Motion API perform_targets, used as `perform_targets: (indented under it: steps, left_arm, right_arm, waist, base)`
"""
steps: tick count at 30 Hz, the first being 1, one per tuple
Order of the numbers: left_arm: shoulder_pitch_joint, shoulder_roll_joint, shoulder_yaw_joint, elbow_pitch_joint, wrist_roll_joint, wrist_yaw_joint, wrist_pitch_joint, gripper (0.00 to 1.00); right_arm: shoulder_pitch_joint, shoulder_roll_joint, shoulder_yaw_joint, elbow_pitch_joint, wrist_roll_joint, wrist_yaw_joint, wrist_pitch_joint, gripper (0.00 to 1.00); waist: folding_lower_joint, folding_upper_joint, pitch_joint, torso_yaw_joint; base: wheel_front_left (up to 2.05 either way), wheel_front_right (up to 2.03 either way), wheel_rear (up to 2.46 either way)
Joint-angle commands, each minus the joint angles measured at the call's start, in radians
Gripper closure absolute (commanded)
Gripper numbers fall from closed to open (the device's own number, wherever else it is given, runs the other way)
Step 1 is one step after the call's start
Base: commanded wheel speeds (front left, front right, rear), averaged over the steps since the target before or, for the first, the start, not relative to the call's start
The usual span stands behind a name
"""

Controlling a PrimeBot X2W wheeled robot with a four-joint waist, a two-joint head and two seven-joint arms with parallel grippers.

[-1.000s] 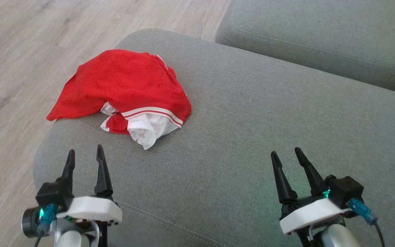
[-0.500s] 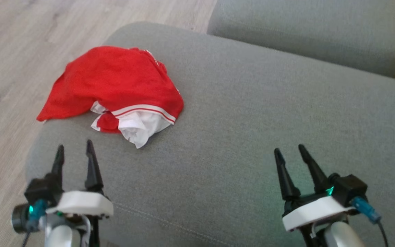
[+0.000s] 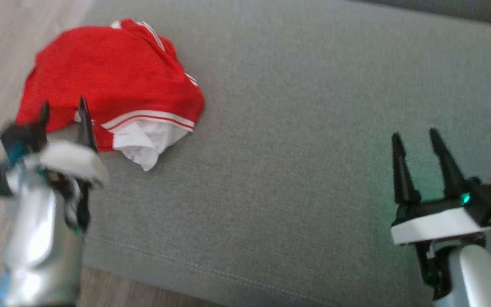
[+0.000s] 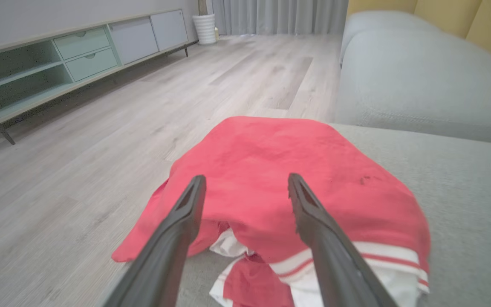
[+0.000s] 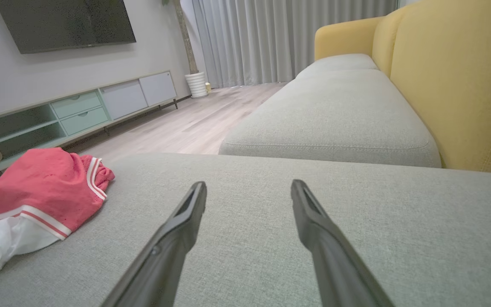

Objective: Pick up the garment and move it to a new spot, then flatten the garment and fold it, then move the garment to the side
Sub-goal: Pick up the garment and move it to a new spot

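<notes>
Red garment (image 3: 109, 81) on grey sofa cushion (image 3: 305, 128); both hands released

Item 1, garment. Red cloth with white bands and thin red stripes at the hem, and white fabric spilling from its near edge. It lies crumpled in a low heap at the far left of the cushion, and its left side reaches the cushion's edge next to the wooden floor (image 4: 100, 149).

Item 2, left hand (image 3: 63, 103). Two long dark fingers stand spread apart with nothing between them. In the head view the arm is blurred, and the fingertips overlap the near left edge of the garment. In the left wrist view the fingers point straight at the red heap. Whether they touch the cloth cannot be told.

Item 3, right hand (image 3: 414, 134). Its fingers are likewise spread and hold nothing. It hangs over bare cushion at the near right, well apart from the garment.

Item 4, surroundings. A second grey cushion (image 5: 335, 111) lies beyond the first, with a yellow backrest (image 5: 454, 85) along the right. Across the floor a long low cabinet (image 5: 79, 111) in pale green and grey stands against the wall, under a dark screen (image 5: 66, 21). Grey curtains (image 5: 271, 38) hang at the far end, and a white ribbed pot (image 5: 196, 83) stands near them.
</notes>
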Motion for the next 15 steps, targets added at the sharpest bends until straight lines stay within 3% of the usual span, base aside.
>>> perform_targets:
  steps: [1, 7, 15]
  left_arm:
    - [-0.065, 0.048, 0.035, -0.006, -0.004, -0.009, 0.015, 0.00]
    - [-0.274, 0.097, 0.018, 0.206, -0.022, -0.071, 0.168, 0.00]
    - [-0.442, 0.153, 0.004, 0.420, -0.020, -0.096, 0.239, 0.00]
  right_arm:
    - [-0.041, -0.005, 0.018, -0.050, -0.010, -0.001, 0.008, 0.00]
    - [-0.050, -0.018, 0.011, -0.142, -0.035, -0.001, 0.057, 0.00]
    - [-0.060, -0.027, 0.037, -0.186, -0.041, -0.001, 0.077, 0.00]
  waist:
    - [-0.0001, 0.0000, 0.056, -0.024]
    - [-0.0001, 0.0000, 0.142, -0.053]
    - [-0.0001, 0.0000, 0.199, -0.093]
  base:
    - [0.00, 0.00, 0.00]
    - [0.00, 0.00, 0.00]
    - [0.00, 0.00, 0.00]
